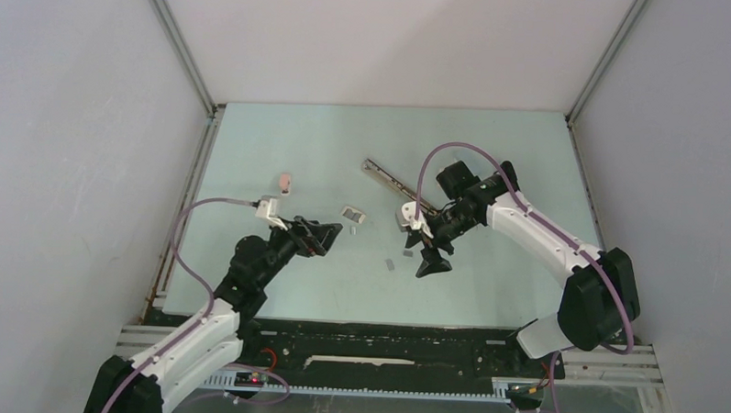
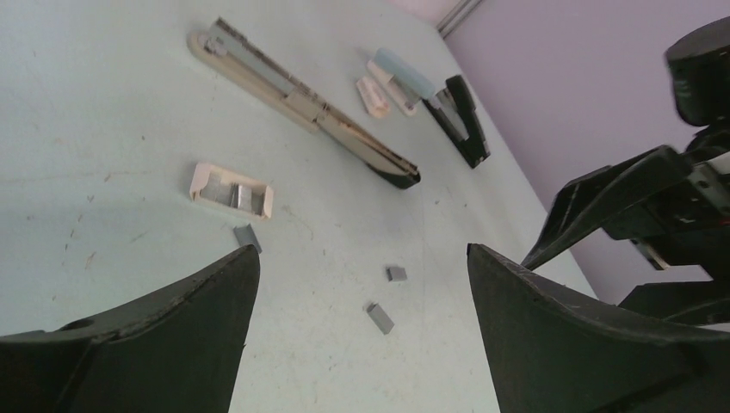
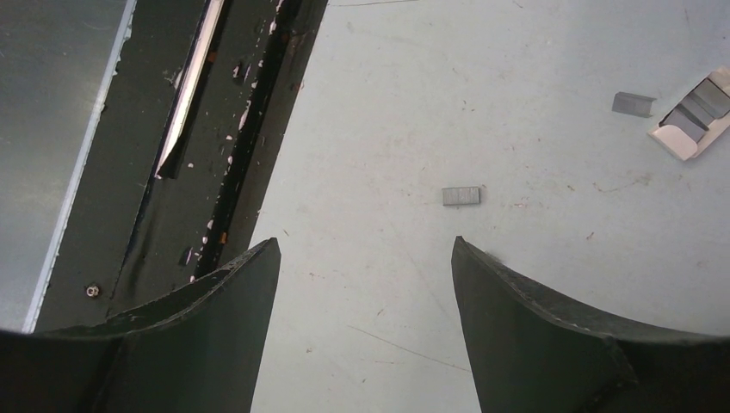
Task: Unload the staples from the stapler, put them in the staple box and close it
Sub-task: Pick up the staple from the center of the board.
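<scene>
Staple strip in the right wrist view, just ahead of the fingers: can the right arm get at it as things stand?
Probably yes: the right gripper is open, and the staple strip lies alone on bare table, nothing between.

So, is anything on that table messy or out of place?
Yes. A few short staple strips lie scattered loose on the table, outside the small white box that holds more. The long stapler lies splayed open flat, not shut.

left claw (image 2: pixel 361 252) spread wide over loose staples (image 2: pixel 380 317); long beige stapler (image 2: pixel 301 103) lies beyond
</scene>
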`<state>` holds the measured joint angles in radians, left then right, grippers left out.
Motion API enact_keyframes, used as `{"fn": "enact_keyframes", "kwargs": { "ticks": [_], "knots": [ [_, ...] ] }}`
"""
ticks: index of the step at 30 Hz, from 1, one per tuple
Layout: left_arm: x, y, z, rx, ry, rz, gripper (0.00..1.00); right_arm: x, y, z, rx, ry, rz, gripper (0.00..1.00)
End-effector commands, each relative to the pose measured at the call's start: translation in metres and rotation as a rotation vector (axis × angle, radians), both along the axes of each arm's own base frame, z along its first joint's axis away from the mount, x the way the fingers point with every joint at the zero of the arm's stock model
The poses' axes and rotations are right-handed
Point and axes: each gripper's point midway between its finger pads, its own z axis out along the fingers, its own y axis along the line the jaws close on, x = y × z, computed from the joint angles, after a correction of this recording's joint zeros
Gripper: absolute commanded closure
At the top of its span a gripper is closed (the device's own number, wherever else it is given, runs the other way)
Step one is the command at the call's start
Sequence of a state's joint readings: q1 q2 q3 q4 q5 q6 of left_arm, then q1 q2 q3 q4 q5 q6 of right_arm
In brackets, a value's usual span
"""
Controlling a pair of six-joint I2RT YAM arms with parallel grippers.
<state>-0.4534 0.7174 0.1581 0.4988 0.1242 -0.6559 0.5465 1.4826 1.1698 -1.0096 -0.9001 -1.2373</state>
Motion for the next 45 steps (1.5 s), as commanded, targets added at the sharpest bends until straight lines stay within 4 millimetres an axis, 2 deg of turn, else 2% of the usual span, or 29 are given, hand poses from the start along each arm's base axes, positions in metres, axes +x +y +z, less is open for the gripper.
{"fn": "enact_keyframes", "kwargs": {
  "ticks": [1, 15, 24, 45],
  "knots": [
    [-0.003, 0.011, -0.002, 0.007, -0.015, 0.039, 0.04, -0.004, 0.002, 0.010, 0.036, -0.052, 0.033, 0.18],
    [-0.006, 0.018, 0.005, 0.003, -0.038, 0.061, 0.03, -0.003, -0.004, 0.012, 0.044, -0.071, 0.042, 0.18],
    [-0.007, 0.023, 0.012, -0.015, -0.067, 0.082, 0.00, 0.001, -0.013, 0.020, 0.100, -0.080, 0.040, 0.17],
    [-0.007, 0.021, 0.007, -0.024, -0.060, 0.070, 0.00, 0.005, -0.022, 0.002, 0.095, -0.137, 0.081, 0.16]
  ]
}}
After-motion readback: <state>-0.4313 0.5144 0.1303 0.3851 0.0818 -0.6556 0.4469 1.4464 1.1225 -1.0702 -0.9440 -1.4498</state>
